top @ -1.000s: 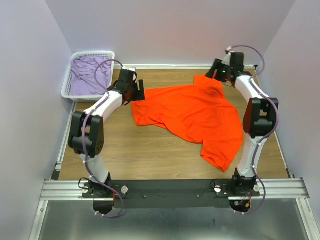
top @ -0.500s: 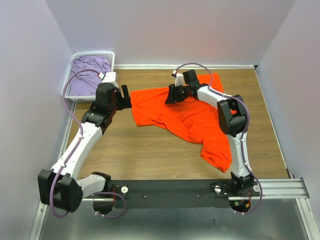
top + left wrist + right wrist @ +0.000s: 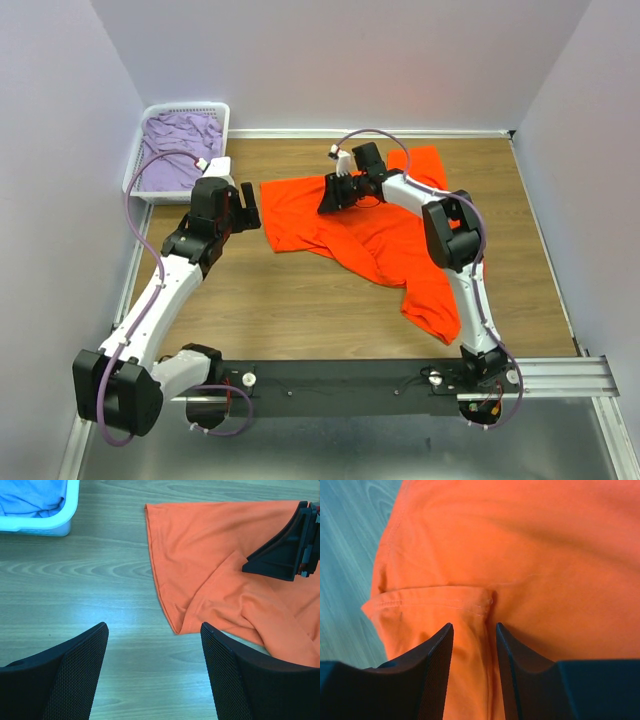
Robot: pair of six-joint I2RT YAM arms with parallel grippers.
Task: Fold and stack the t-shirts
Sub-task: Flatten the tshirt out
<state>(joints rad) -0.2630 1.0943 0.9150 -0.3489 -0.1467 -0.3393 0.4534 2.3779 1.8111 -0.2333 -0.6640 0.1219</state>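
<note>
- Plainly soft and light, the bright orange short-sleeved cloth t-shirt (image 3: 400, 240) lies rumpled on the wooden tabletop (image 3: 300, 300); it will likely sag and drag, so hems and corners look best to pinch.
- On the right arm (image 3: 450, 225) the jaws sit close astride a ridge of orange cloth by a stitched hem; whether they bite, I cannot tell.
- On the left arm (image 3: 165, 275) the jaws stand spread and empty, well above the table, short of the shirt's left hem corner.
- The pale lilac cloth t-shirt (image 3: 180, 145) lies bunched in the white plastic lattice basket (image 3: 132, 170).
</note>
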